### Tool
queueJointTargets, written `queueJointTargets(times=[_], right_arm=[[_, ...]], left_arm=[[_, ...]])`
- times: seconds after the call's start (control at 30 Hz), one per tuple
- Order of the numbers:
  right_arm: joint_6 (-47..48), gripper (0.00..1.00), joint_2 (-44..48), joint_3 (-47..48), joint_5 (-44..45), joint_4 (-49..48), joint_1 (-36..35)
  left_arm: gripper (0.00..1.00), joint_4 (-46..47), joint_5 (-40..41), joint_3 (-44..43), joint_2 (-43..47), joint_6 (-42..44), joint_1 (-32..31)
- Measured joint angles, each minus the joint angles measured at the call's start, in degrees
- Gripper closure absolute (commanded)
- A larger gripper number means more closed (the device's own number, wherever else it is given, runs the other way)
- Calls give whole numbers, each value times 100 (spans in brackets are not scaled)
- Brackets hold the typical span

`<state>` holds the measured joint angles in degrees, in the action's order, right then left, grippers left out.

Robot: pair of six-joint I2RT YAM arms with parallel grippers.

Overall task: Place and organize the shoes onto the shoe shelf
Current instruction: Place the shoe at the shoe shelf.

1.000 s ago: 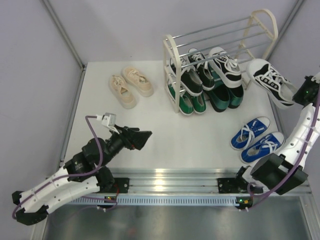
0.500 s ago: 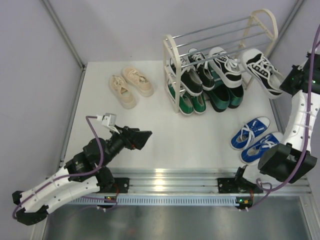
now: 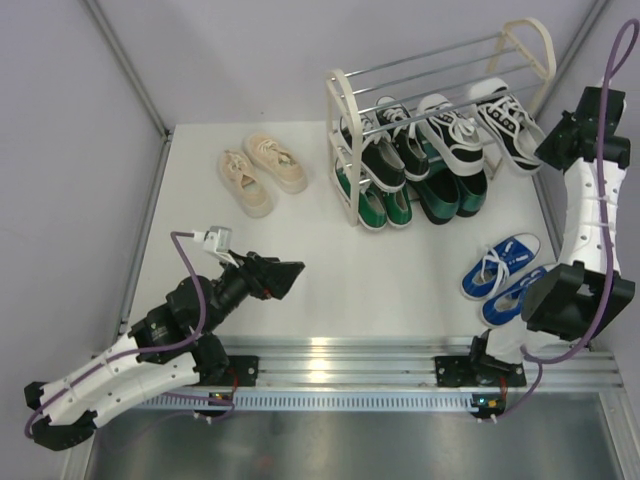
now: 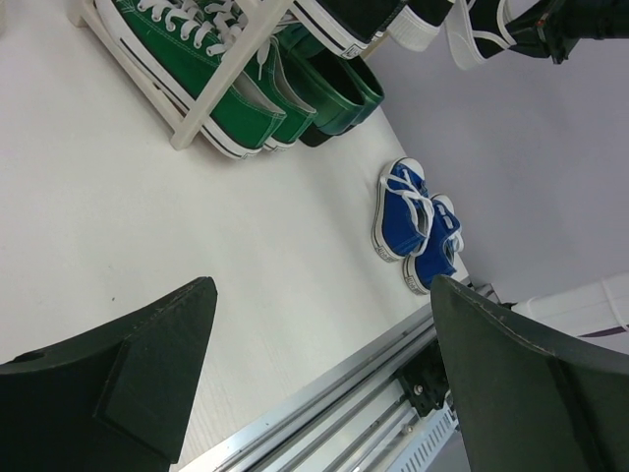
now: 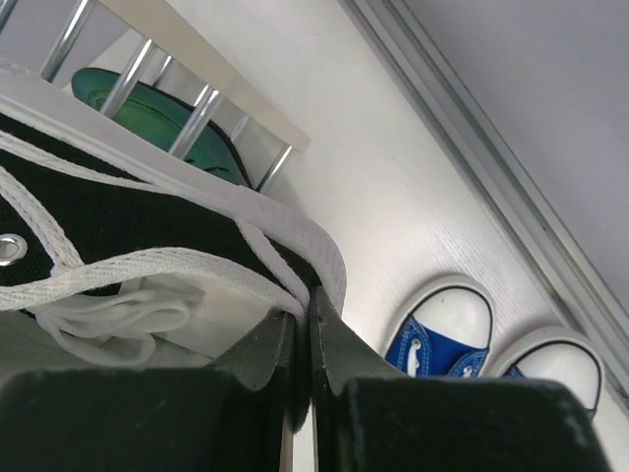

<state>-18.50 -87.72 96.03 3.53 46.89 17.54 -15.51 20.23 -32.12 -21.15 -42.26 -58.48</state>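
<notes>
The shoe shelf [image 3: 342, 165] stands at the far side of the table [image 3: 300, 250]. From above I see my right gripper [image 3: 545, 148] clamped on the heel of a striped sneaker [image 3: 505, 115], holding it over the shelf's right end just beside the second striped sneaker [image 3: 450, 130]. Black sneakers [image 3: 385, 145] sit left of those, with green sneakers [image 3: 372, 203] and dark loafers [image 3: 450, 195] on the lowest tier. Cream sneakers [image 3: 262, 170] lie left of the shelf and blue sneakers [image 3: 505, 275] near the right arm. My left gripper [image 3: 275, 278] hovers wide and empty.

In the left wrist view, spread fingers [image 4: 128, 379] frame bare table, with the blue sneakers [image 4: 413, 221] beyond.

In the right wrist view, the fingers [image 5: 265, 359] pinch the sneaker's collar [image 5: 147, 226] above the shelf rods [image 5: 197, 108]; I cannot tell whether the sole touches them.

A second ago that sneaker hung out past the shelf's right end; the left arm has not moved.
</notes>
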Motion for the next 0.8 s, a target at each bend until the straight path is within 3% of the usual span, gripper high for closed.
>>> queueJointTargets(times=[0.8], right_arm=[[-1040,96,-1064,901,498,-61,-603]], left_arm=[[2,-50,-42,0,0,-393,0]])
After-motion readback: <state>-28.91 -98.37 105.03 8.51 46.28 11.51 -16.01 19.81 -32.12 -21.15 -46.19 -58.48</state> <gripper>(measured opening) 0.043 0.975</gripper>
